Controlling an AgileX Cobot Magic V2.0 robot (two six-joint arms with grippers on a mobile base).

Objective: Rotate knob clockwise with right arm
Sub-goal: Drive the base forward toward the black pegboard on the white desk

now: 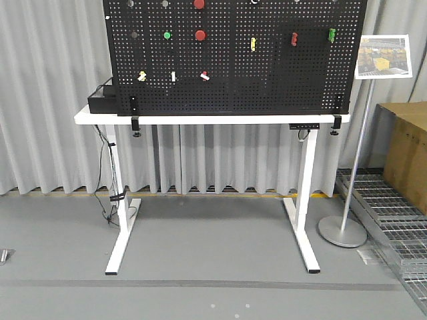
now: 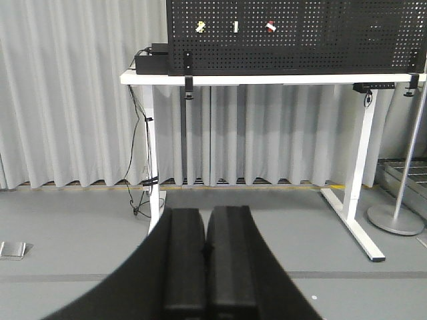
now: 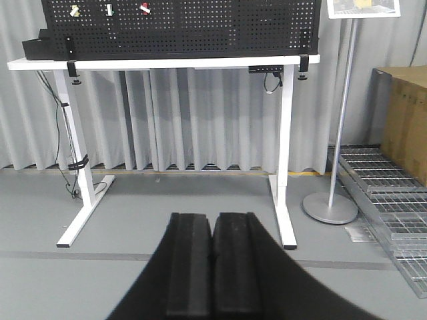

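Note:
A black pegboard (image 1: 267, 67) stands upright on a white table (image 1: 213, 119) across the room. On it are a red round knob (image 1: 201, 35), a second red one (image 1: 199, 3) cut by the top edge, a green knob (image 1: 167, 35) and small yellow, white, red and green fittings. I cannot tell which knob the task means. My left gripper (image 2: 206, 212) and right gripper (image 3: 213, 217) are both shut on nothing, low over the grey floor and far from the board. Neither shows in the front view.
A black box (image 1: 103, 100) sits at the table's left end, with cables down the left leg. A sign stand (image 1: 353, 167), a cardboard box (image 1: 407, 153) and metal floor grates (image 1: 393, 220) are at the right. Grey curtains hang behind.

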